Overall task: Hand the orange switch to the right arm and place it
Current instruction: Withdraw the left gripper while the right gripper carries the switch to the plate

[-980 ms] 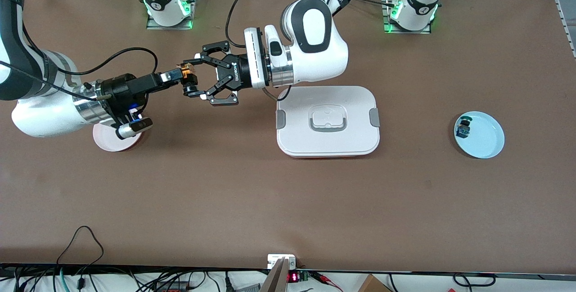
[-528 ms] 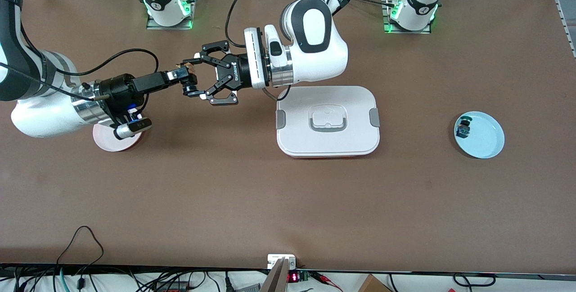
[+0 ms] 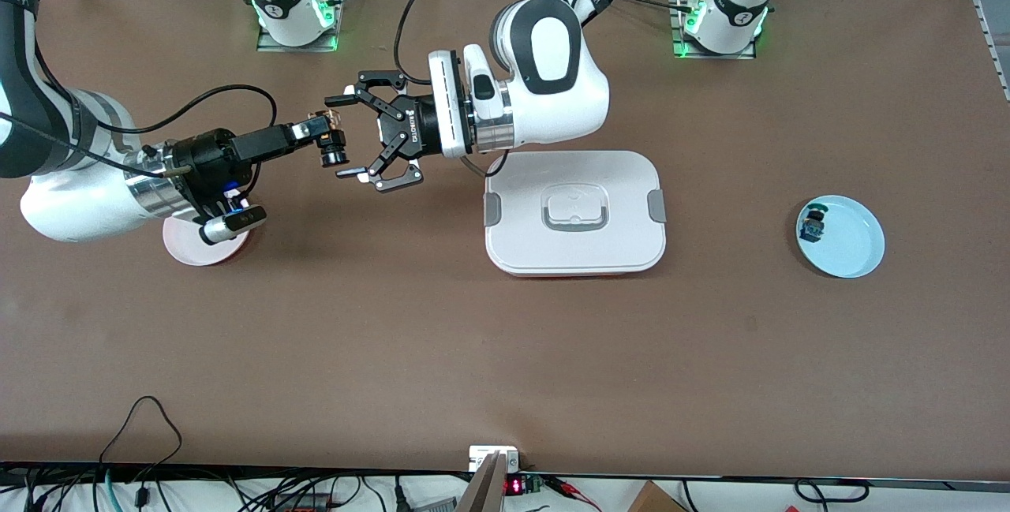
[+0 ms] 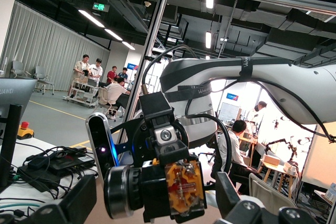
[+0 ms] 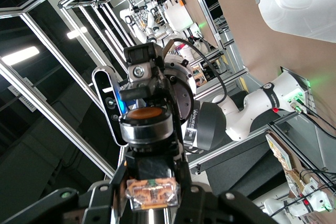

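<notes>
The orange switch (image 3: 332, 147) is up in the air over the table toward the right arm's end. My right gripper (image 3: 322, 133), with slim straight fingers, is shut on its orange-yellow block end. My left gripper (image 3: 342, 137) has its linkage fingers spread open on either side of the switch and does not touch it. In the left wrist view the switch (image 4: 170, 187) lies sideways, with its black barrel and clear orange block facing the camera. In the right wrist view the switch (image 5: 150, 129) shows its round orange cap, with the right gripper (image 5: 152, 191) clamped on the block.
A white lidded container (image 3: 574, 212) sits mid-table, just nearer the front camera than the left arm's wrist. A light blue plate (image 3: 852, 248) with a small blue-green switch (image 3: 811, 226) lies toward the left arm's end. A pale pink plate (image 3: 189, 250) lies under the right wrist.
The right gripper's fingers closed on the switch's block end. The left gripper's jaws then spread apart and let go of the switch. Both arms stayed roughly in place.
</notes>
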Available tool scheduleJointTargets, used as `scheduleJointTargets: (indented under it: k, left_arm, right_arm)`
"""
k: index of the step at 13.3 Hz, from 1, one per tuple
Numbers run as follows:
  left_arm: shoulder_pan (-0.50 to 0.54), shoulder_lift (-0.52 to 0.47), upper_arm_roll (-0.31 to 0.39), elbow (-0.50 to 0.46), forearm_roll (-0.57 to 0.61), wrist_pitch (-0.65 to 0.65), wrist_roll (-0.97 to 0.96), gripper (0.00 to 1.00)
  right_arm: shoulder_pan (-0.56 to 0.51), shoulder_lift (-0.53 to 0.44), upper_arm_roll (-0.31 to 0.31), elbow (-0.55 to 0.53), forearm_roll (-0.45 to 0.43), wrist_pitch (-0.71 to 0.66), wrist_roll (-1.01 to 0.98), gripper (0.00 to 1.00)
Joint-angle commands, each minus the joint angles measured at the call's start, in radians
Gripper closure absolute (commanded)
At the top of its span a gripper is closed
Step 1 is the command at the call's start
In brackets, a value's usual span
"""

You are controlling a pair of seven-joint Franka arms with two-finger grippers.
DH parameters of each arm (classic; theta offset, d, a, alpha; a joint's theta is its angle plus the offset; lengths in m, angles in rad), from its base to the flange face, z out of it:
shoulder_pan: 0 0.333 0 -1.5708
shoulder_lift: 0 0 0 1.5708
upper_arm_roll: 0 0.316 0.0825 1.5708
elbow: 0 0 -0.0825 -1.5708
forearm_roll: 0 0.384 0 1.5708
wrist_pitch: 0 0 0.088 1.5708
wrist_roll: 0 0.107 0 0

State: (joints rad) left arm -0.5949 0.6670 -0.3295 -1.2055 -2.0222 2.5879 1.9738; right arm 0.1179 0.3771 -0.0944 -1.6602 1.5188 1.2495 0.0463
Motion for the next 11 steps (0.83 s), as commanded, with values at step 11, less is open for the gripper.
scheduleJointTargets:
  k: [11]
  left_arm:
    - [0.304,-0.006,0.013,-0.094,0.072,-0.444,0.060,0.00]
  right_arm:
    - [-0.043,0.006,-0.007,0.007,0.009,-0.074,-0.005,1.00]
